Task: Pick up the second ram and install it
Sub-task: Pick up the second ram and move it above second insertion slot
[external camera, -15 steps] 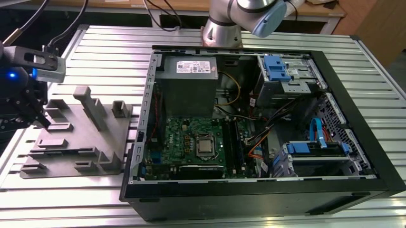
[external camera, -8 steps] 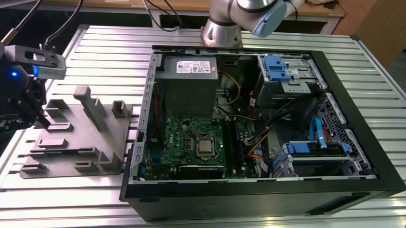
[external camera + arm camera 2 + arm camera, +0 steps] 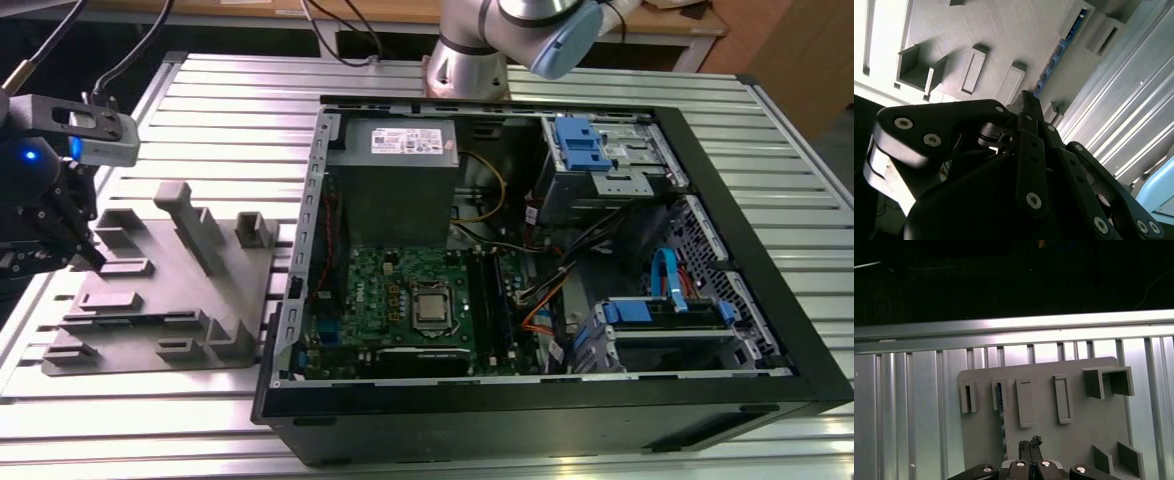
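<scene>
The second ram (image 3: 1001, 420) is a thin blue-green stick standing on edge in a slot of the grey plastic tray (image 3: 1079, 420). In the second wrist view the ram (image 3: 1054, 55) runs as a narrow blue strip across the tray (image 3: 944, 30). My gripper (image 3: 1029, 442) hovers above the tray beside the ram, apart from it, fingers shut together with nothing between them. Its dark fingertips (image 3: 1026, 97) meet in the second wrist view. In the exterior view the gripper (image 3: 74, 255) hangs over the tray's (image 3: 147, 300) edge at the exterior view's left.
An open computer case (image 3: 561, 400) lies on the ribbed metal table (image 3: 240, 100), to the exterior view's right of the tray. Inside are the green motherboard (image 3: 400, 290) with long black slots (image 3: 487, 300), a power supply (image 3: 394, 150) and blue drive bays (image 3: 587, 145). Upright blocks (image 3: 187, 225) rise from the tray.
</scene>
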{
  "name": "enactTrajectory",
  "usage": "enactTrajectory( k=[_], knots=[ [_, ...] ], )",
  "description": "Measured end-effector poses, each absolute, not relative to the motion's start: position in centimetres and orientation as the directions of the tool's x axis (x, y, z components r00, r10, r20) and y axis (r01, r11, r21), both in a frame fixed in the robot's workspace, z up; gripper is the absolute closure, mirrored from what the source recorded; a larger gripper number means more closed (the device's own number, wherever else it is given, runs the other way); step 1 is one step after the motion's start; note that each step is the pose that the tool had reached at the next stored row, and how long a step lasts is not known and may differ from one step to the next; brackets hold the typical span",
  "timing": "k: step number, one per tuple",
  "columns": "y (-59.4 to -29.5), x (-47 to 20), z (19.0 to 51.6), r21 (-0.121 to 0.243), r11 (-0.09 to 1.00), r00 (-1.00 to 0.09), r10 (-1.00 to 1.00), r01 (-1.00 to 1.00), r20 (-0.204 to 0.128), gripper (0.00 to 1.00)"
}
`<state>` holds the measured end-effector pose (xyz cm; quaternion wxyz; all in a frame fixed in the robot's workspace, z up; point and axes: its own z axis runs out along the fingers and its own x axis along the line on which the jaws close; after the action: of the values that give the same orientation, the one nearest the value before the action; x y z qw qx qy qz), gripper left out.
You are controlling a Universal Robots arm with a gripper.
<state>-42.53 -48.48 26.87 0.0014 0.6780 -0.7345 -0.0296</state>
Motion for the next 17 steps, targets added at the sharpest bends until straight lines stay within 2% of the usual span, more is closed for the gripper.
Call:
enactTrajectory(
  k=[17],
  knots=[
    [-49.7,-42.5,26.3,0.031,0.044,-0.045,-0.998,-0.999,-0.039,0.93]
  ],
)
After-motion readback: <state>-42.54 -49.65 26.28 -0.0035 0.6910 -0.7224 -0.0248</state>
